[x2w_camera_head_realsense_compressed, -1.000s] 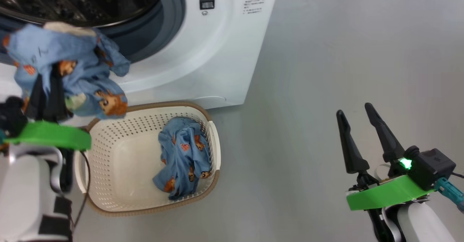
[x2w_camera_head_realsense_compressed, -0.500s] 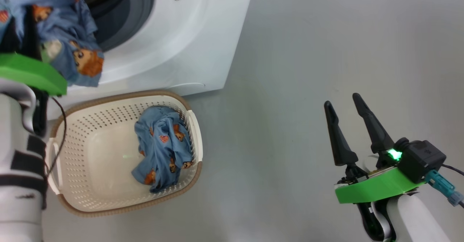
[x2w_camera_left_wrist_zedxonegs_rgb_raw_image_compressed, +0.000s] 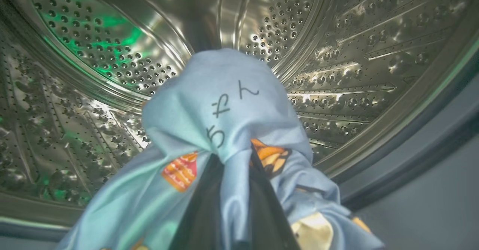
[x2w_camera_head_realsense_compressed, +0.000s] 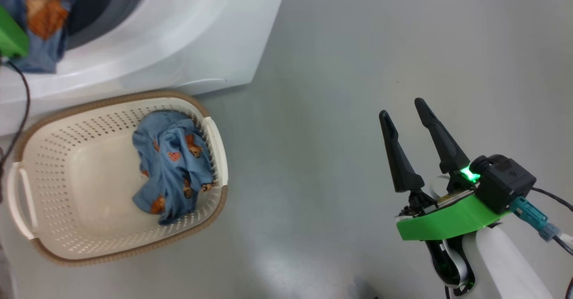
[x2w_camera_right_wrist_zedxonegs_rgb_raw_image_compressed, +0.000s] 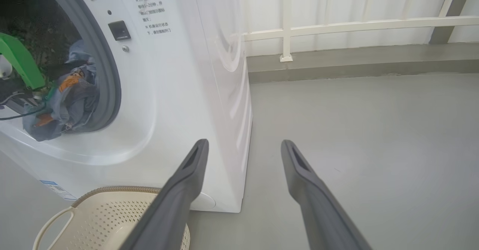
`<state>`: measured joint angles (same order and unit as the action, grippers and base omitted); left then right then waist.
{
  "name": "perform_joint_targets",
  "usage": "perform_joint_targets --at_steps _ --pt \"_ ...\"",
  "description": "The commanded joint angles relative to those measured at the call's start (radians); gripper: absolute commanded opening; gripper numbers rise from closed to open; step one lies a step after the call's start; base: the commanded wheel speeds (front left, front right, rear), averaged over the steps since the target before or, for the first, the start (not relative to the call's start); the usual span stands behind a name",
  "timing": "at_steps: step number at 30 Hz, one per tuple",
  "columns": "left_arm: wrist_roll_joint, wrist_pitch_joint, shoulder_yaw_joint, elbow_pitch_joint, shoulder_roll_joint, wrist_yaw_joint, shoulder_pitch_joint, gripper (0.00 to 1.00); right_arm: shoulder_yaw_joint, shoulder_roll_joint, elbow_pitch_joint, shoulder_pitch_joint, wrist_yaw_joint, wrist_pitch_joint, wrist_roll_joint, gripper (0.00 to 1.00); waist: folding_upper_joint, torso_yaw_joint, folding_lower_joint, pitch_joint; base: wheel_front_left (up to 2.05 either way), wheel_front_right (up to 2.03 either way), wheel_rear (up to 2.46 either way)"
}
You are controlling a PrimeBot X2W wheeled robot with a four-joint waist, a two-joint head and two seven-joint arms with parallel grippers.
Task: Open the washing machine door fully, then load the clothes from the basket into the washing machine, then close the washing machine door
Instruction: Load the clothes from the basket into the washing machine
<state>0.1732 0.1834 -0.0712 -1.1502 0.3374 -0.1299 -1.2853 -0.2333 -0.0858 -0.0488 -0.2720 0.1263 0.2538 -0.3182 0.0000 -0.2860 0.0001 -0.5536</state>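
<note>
Floor [x2w_camera_head_realsense_compressed: 358, 88]: smooth grey, faint sheen.
Washing machine [x2w_camera_head_realsense_compressed: 179, 30]: white, boxy front-loader with a glossy curved front; grey rubber gasket [x2w_camera_right_wrist_zedxonegs_rgb_raw_image_compressed: 108, 74]; shiny perforated steel drum [x2w_camera_left_wrist_zedxonegs_rgb_raw_image_compressed: 336, 36] with raised ribs.
Basket [x2w_camera_head_realsense_compressed: 80, 178]: cream perforated plastic, rounded rectangle, brown woven-look rim, on floor just in front of machine.
Left fingers [x2w_camera_left_wrist_zedxonegs_rgb_raw_image_compressed: 202, 216]: clenched on held garment [x2w_camera_left_wrist_zedxonegs_rgb_raw_image_compressed: 220, 104], soft light-blue bear-print fabric, bunched, at drum opening.
Second garment [x2w_camera_head_realsense_compressed: 172, 160]: same fabric, crumpled in basket's right end.
Right fingers [x2w_camera_head_realsense_compressed: 396, 155]: dark, tapered, released, spread apart over floor, well right of basket.
</note>
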Motion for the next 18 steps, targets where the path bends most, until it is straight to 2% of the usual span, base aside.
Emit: perform_joint_targets --at_steps 1,10,18 --pt "-0.012 -0.003 0.003 0.012 0.051 0.007 -0.029 0.0 -0.027 0.002 0.024 -0.01 0.004 0.008 -0.008 1.0 0.0 -0.025 -0.0001 -0.028 0.0 0.0 0.0" --pt "-0.031 0.034 -0.023 -0.051 0.096 0.02 -0.154 0.0 -0.062 0.014 0.029 -0.041 0.004 0.008 -0.013 1.0 0.0 -0.068 -0.0001 -0.08 0.0 0.0 0.0" --pt "-0.032 0.075 -0.029 -0.017 0.122 0.031 -0.213 0.0 -0.063 0.021 0.036 -0.049 0.004 0.008 -0.012 1.0 0.0 -0.081 -0.0001 -0.109 0.0 0.0 0.0"
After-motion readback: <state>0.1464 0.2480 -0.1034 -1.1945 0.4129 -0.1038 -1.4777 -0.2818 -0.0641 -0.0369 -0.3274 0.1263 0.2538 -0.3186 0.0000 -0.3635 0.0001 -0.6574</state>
